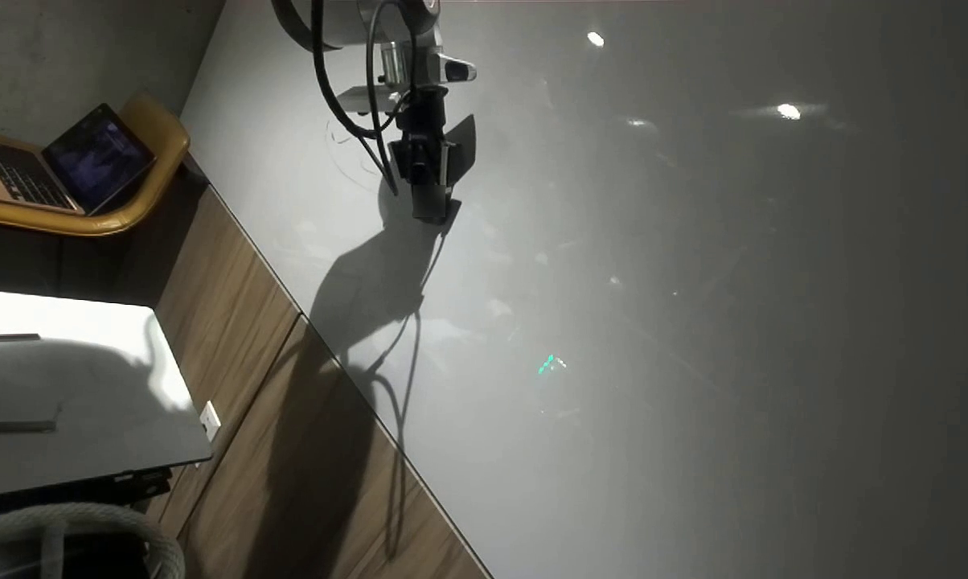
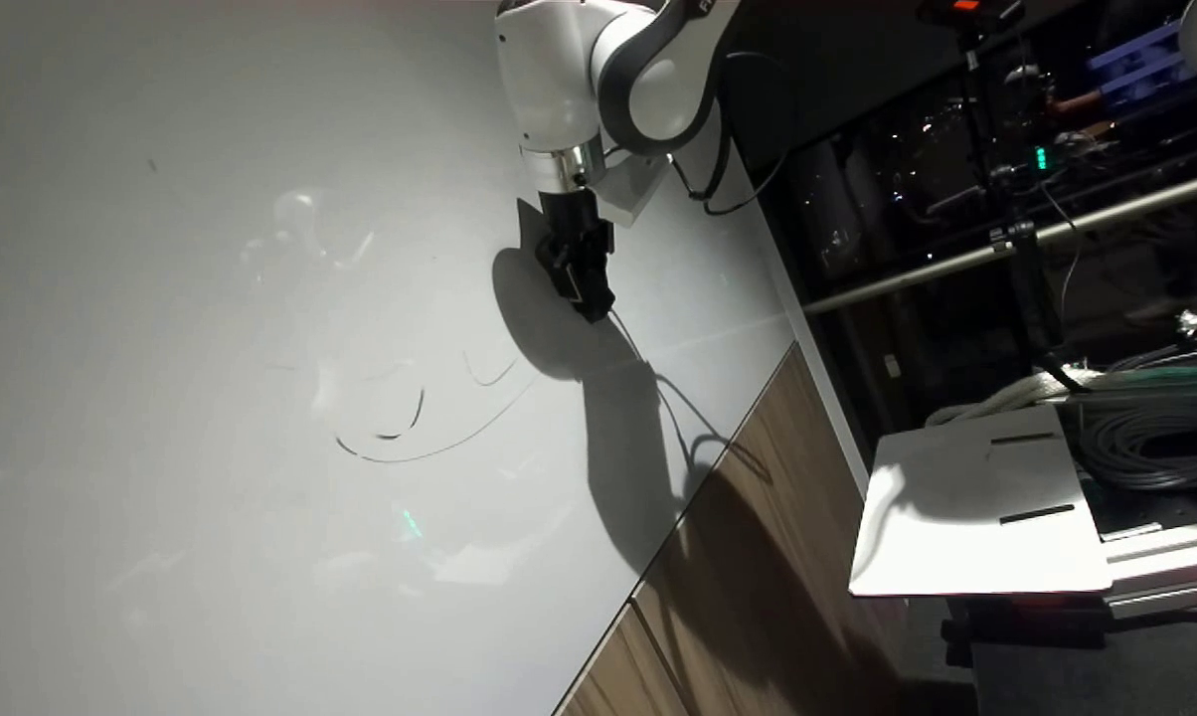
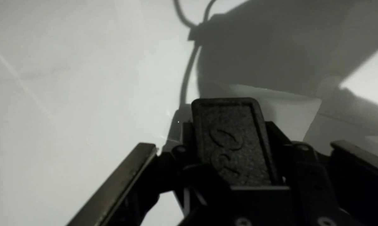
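Hanging down from the top in an exterior view, my arm (image 1: 399, 60) points down at a slant in front of the white board (image 1: 653, 241). My gripper (image 1: 428, 181) squeezes a dark block (image 1: 430, 205) at its very end. The board's slanted edge, where the brown wood (image 1: 243, 354) starts, is down and left of me. To my right the board goes on far and wide, with bright spots of light on it.

In an exterior view, my arm bends at a round white joint (image 2: 666, 99), then leans down and a little right. Thin dark lines (image 2: 400, 460) curve on the board, lower left of the block. The wood edge slants below me, and the big room is on the right.

In the wrist view, my fingers (image 3: 275, 133) hug the block from both sides. I cannot tell if it touches the board. My shadow (image 3: 264, 53) lies beyond it; bright board spreads left.
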Robot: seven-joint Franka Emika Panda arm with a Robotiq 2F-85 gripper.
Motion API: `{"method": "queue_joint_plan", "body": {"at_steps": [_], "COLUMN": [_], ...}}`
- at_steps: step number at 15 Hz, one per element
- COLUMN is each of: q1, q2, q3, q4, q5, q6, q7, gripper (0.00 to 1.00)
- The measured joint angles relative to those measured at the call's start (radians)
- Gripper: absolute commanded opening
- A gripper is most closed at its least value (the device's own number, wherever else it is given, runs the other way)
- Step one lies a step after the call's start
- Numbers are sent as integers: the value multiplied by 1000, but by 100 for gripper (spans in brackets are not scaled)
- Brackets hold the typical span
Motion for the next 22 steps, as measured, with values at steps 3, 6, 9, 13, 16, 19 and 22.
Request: {"method": "queue_joint_plan", "body": {"at_steps": [3, 6, 9, 13, 16, 19, 22], "q1": [0, 1, 15, 64, 104, 137, 178], "q2": [8, 15, 25, 55, 85, 120, 179], "q3": [9, 19, 46, 98, 121, 135, 149], "q4": [-5, -6, -2, 25, 61, 102, 153], "q5": [-41, -63, -88, -135, -152, -152, -152], "q6": [0, 0, 0, -6, -25, -55, -79], "q7": [68, 92, 116, 169, 199, 216, 244], "gripper": [31, 31, 31, 31, 31, 31, 31]}}
